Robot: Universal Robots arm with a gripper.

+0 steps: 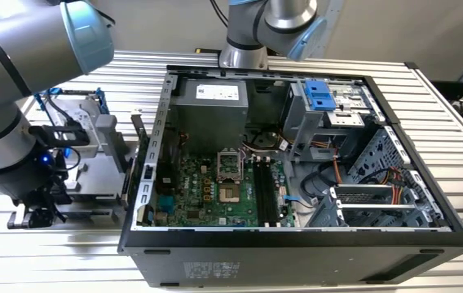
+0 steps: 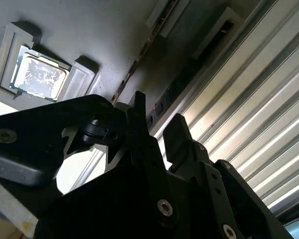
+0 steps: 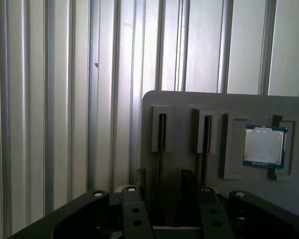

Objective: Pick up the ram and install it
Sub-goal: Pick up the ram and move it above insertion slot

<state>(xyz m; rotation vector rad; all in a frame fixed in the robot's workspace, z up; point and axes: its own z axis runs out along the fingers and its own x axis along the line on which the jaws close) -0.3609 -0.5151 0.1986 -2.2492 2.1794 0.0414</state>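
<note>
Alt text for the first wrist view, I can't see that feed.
The open gripper faces the ram, edge-on in one of two slots of a grey holder. A processor chip sits in a recess beside them; ribbed table behind.

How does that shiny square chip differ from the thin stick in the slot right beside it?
The square chip lies flat, its silver face showing; the ram stick stands on edge, showing a thin dark line. The chip is square, the ram stick long and narrow. Both sit in the grey holder.
</note>
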